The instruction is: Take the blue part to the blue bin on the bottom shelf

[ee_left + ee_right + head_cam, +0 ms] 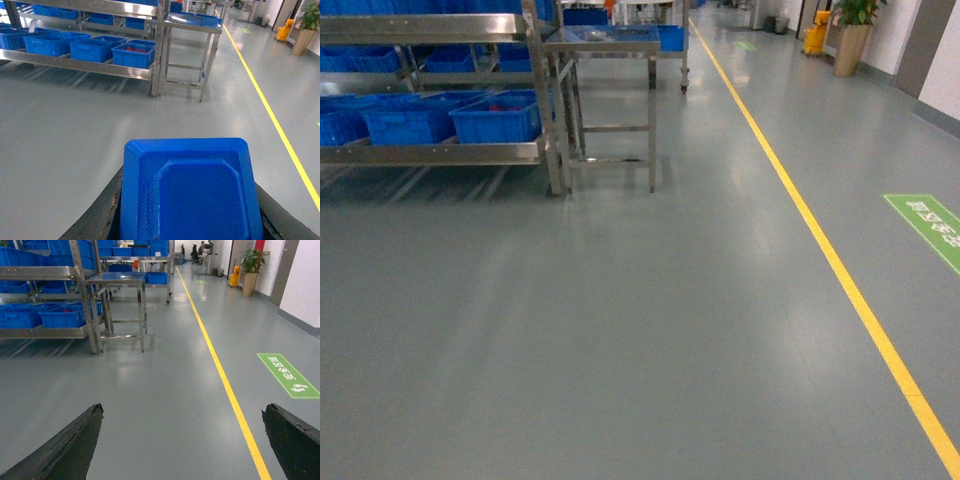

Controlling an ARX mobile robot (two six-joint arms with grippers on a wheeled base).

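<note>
The left end effector point(190, 220) grips the blue part point(190, 190), the right end effector point(182, 440) is spread empty, and next comes rolling to the bottom shelf point(430, 153) and its blue bin point(498, 117).

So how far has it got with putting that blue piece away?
Pick-up looks done: the left gripper holds the blue plastic tray-shaped part. The right gripper is open and empty. Left: cross the grey floor to the blue bins on the steel bottom shelf and drop it in.

I'm seeing blue bins point(498, 117) on a silver steel rack point(430, 152), grey floor point(620, 330), yellow line point(840, 270), green floor sign point(930, 228), blue part point(190, 190) with smooth surface
</note>
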